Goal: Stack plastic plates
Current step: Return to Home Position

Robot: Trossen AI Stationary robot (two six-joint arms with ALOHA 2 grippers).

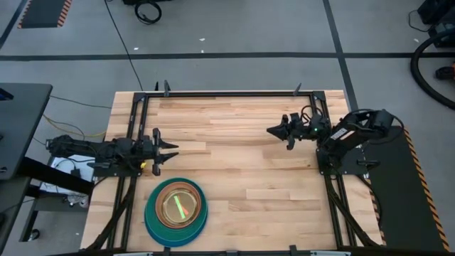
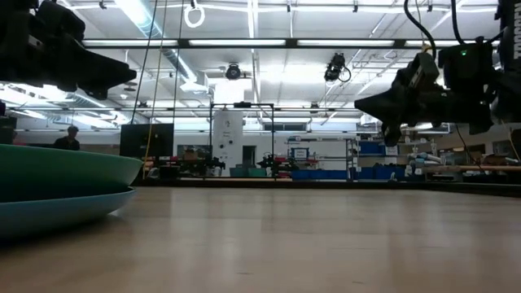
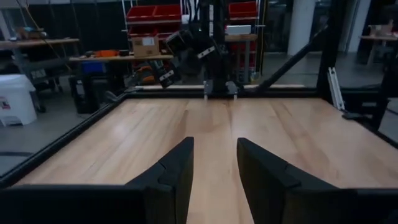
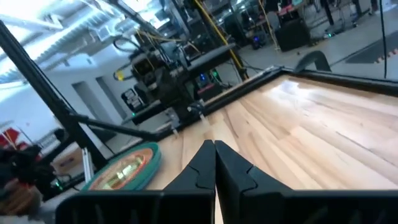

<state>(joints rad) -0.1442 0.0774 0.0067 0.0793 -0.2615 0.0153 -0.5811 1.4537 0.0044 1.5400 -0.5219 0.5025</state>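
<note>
A stack of plastic plates (image 1: 175, 211) sits near the table's near-left corner: a blue plate at the bottom, teal above it, then brown, with a smaller tan-gold round piece in the middle that has thin orange and green strips on it. In the low view the blue and teal rims (image 2: 57, 183) show at the left; the right wrist view shows the stack (image 4: 124, 169) far off. My left gripper (image 1: 173, 150) hovers open above the left side of the table, just beyond the stack. My right gripper (image 1: 271, 131) hangs shut over the right part of the table, well above the wood.
A black metal frame (image 1: 227, 93) runs along the far edge and both sides of the wooden table (image 1: 242, 163). The arm bases stand at the left and right edges. Bare wood lies between the two grippers and right of the stack.
</note>
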